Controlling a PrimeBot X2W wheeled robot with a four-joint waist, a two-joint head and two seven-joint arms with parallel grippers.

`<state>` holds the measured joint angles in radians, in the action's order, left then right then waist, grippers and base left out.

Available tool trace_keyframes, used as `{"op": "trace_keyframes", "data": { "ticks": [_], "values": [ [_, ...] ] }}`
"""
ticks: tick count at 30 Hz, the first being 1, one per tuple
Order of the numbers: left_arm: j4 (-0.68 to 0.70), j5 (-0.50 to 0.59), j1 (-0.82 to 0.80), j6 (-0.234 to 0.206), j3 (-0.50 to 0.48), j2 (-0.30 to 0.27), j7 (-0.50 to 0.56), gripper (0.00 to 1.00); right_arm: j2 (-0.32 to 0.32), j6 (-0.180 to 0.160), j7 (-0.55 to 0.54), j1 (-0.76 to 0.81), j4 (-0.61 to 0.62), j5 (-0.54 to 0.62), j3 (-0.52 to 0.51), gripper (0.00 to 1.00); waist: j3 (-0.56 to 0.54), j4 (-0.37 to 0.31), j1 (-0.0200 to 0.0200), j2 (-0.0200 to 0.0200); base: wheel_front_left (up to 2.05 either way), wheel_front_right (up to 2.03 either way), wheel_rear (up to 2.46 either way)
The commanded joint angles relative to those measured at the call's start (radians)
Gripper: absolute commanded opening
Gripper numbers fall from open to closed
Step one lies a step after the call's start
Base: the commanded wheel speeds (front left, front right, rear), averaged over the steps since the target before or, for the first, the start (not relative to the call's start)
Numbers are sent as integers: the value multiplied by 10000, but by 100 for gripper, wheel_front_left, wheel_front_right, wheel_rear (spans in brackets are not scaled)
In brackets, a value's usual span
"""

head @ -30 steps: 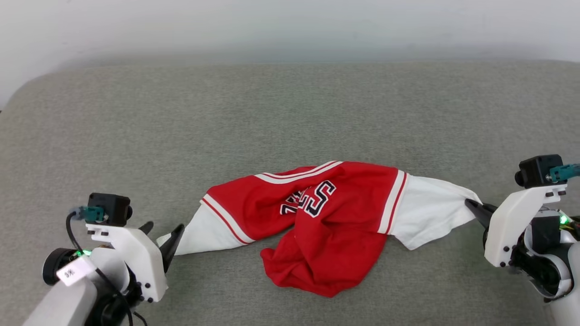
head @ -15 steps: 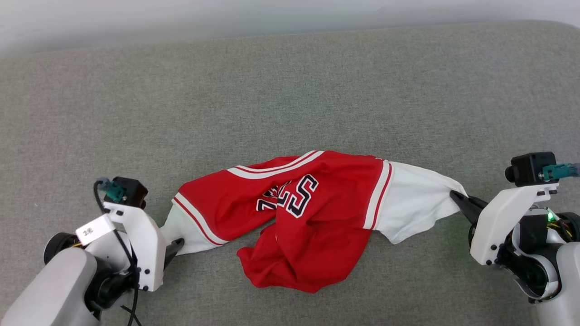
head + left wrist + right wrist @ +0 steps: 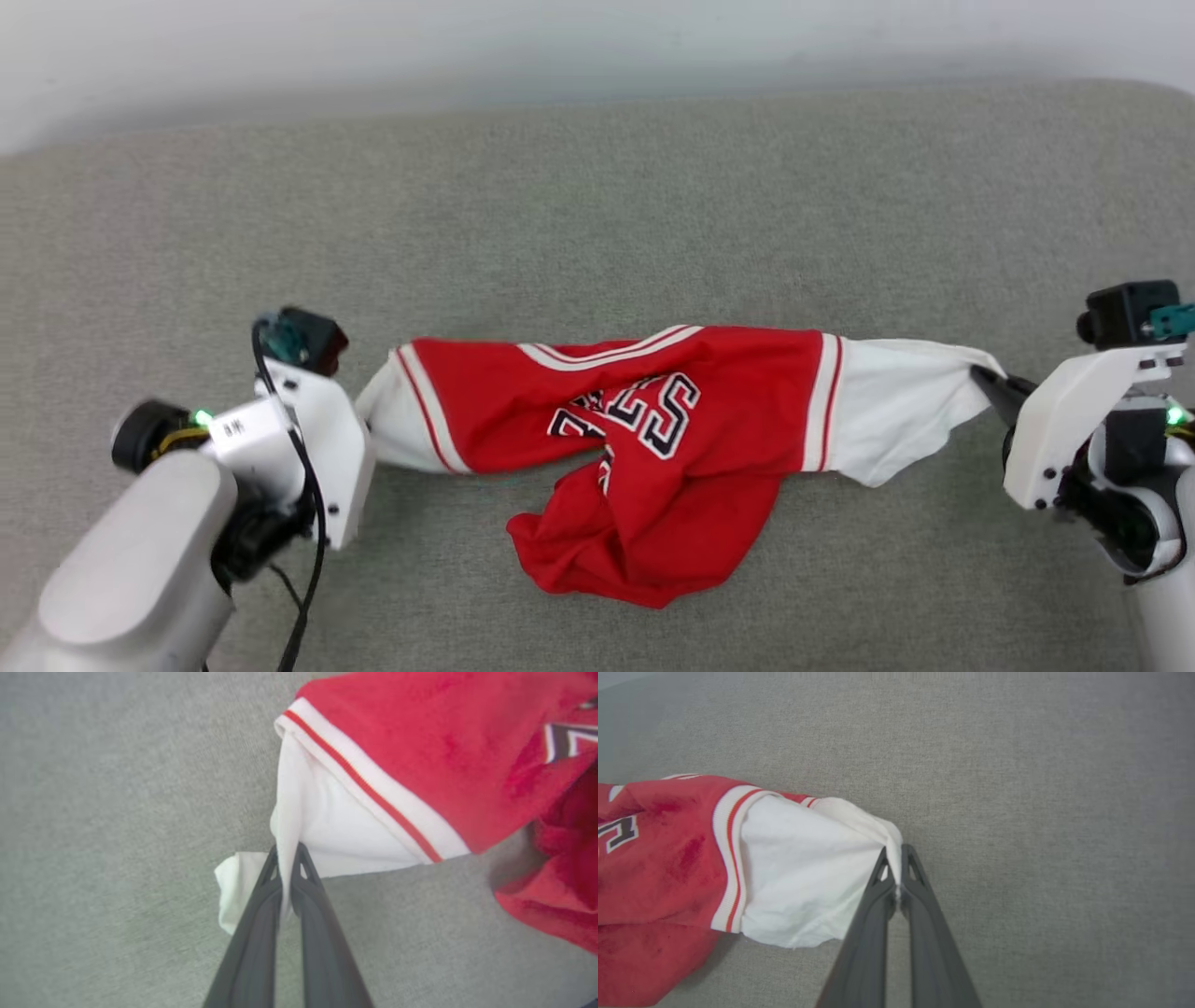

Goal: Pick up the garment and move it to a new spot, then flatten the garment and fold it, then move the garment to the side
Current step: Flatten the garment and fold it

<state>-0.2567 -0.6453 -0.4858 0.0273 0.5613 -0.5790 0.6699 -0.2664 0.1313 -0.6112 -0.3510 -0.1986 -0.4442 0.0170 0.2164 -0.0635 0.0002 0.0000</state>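
The garment (image 3: 644, 439), a red jersey with white sleeves, striped trim and black lettering, is stretched left to right over the grey surface, its lower body bunched in front. My left gripper (image 3: 286, 851) is shut on the left white sleeve (image 3: 336, 830); in the head view its fingers sit hidden behind the white wrist housing (image 3: 327, 448). My right gripper (image 3: 895, 851) is shut on the tip of the right white sleeve (image 3: 803, 868), with that gripper (image 3: 985, 378) at the garment's far right end.
A grey fabric surface (image 3: 597, 215) spreads wide on all sides of the garment. A pale wall (image 3: 467, 37) runs along its far edge. My two pale forearms fill the lower corners of the head view.
My left gripper has shut on the left sleeve, pulling the garment straighter between both grippers. The head camera has shifted too. The right gripper keeps its hold.
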Motion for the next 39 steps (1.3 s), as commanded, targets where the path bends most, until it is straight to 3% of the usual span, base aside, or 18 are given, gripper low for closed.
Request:
{"op": "trace_keyframes", "data": {
  "ticks": [1, 6, 15, 20, 21, 25, 30, 39],
  "values": [
    [-117, 136, -444, -26, -129, 105, -309, 0, -169, -9, 73, -323, -290, 38, -21, 0, -390, 199, -2, 0, 0, 0, 0],
    [-411, 286, -1315, -179, -415, 351, -875, 0, -374, -10, 273, -939, -911, 118, 60, 0, -724, 265, -2, 0, 0, 0, 0],
    [-2239, 934, -3901, -254, -728, 894, -2159, 0, -455, -10, 1156, -3678, -2650, 575, 131, 0, -779, 215, -2, 0, 0, 0, 0],
    [-3229, 1392, -5690, -361, -910, 1107, -3244, 0, -437, -12, 1897, -5666, -3510, 962, -48, 0, -255, 193, -2, 0, 0, 0, 0],
    [-3782, 1688, -6809, -476, -1051, 1155, -3958, 0, -435, -14, 2429, -6969, -3872, 1328, -227, 0, 226, 176, -2, 0, 0, 0, 0],
    [-4535, 1934, -8294, -601, -1296, 1165, -4926, 0, -460, -15, 3106, -8637, -4360, 1844, -518, 0, 817, 144, -2, 0, 0, 0, 0],
    [-5262, 2252, -9750, -516, -1347, 1052, -6030, 0, -313, -15, 3916, -10492, -4893, 2339, -659, 0, 1361, 11, -2, 0, 0, 0, 0],
    [-6113, 2045, -11310, -206, -1569, 1252, -6661, 0, -84, -14, 4453, -12707, -5818, 2641, -270, 0, 2840, -128, -2, 0, 0, 0, 0]
  ]
}}
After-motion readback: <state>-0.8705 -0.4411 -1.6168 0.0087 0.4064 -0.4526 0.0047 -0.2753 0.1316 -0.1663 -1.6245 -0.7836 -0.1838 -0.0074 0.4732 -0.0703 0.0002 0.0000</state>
